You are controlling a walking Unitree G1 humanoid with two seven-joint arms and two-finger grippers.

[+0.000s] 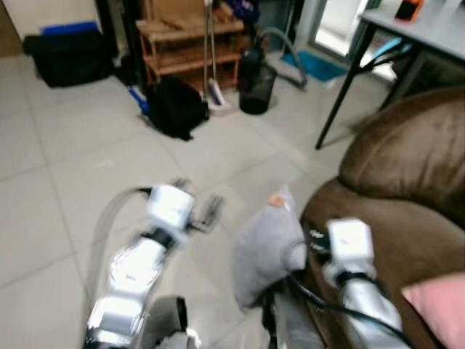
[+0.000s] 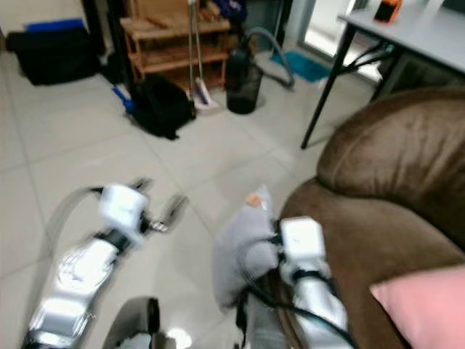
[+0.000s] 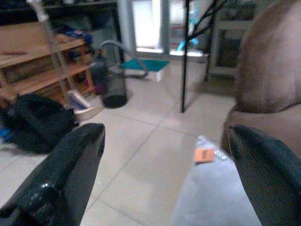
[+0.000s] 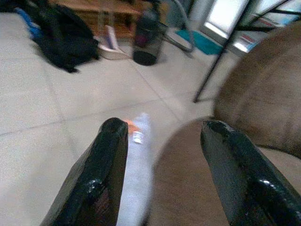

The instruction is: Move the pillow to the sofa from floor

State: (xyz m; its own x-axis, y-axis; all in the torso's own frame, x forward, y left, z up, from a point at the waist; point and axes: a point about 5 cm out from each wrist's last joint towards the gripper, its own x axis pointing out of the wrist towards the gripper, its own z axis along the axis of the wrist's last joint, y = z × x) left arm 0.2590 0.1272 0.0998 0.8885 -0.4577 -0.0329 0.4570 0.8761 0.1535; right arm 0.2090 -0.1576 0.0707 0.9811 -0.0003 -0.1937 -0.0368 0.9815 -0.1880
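A grey pillow (image 1: 265, 251) with an orange tag stands on edge against the armrest of the brown sofa (image 1: 407, 160), between my two arms. My right gripper (image 4: 163, 129) is open at the pillow's sofa side. The pillow's thin edge (image 4: 136, 188) lies beside one finger (image 4: 101, 183), and the armrest shows between the fingers. My left gripper (image 1: 197, 200) is open on the pillow's other side, a little apart from it. In the left wrist view the pillow (image 3: 211, 197) lies low between the fingers (image 3: 70, 174).
A pink cushion (image 1: 439, 302) lies on the sofa seat at the right. A grey table (image 1: 429, 29) with black legs stands behind the sofa. Across the tiled floor are a black bag (image 1: 176, 107), a wooden shelf (image 1: 189, 43), a dark bin (image 1: 256, 83) and a black case (image 1: 69, 54).
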